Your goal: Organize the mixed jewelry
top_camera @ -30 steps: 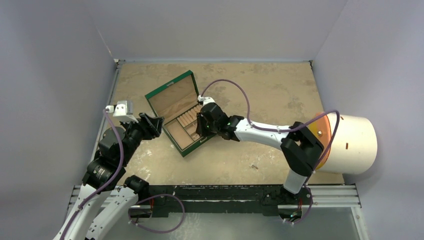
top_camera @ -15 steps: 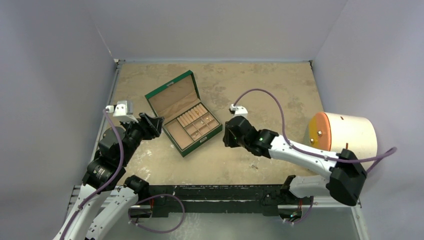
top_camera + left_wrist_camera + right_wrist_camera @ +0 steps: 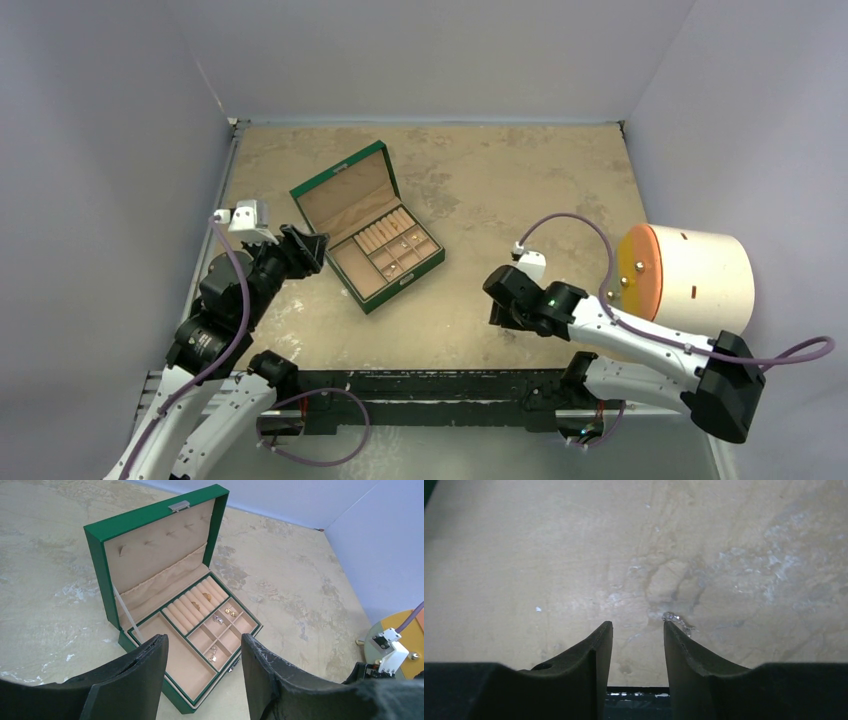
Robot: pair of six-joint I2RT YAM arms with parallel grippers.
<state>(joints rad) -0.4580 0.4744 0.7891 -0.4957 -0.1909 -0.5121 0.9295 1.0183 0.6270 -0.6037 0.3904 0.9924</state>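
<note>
Green box (image 3: 135, 520), tan lining (image 3: 160, 550), gold and silver jewelry (image 3: 218, 619)

The mottled tan tabletop (image 3: 520, 180) carried an open green hinged box with tan lining (image 3: 365, 228) — well to its right sat a white cylinder with an orange face (image 3: 690, 280), and nearer, a tiny silvery metal piece (image 3: 670, 616).

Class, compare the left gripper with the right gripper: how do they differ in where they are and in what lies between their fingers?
The left gripper hangs beside the open box; the right gripper hangs over the table, well to the right of the box. The left gripper's fingers frame the box's compartments; the right gripper's frame the table, with a tiny silver piece by one fingertip. Both are open and hold nothing.
</note>
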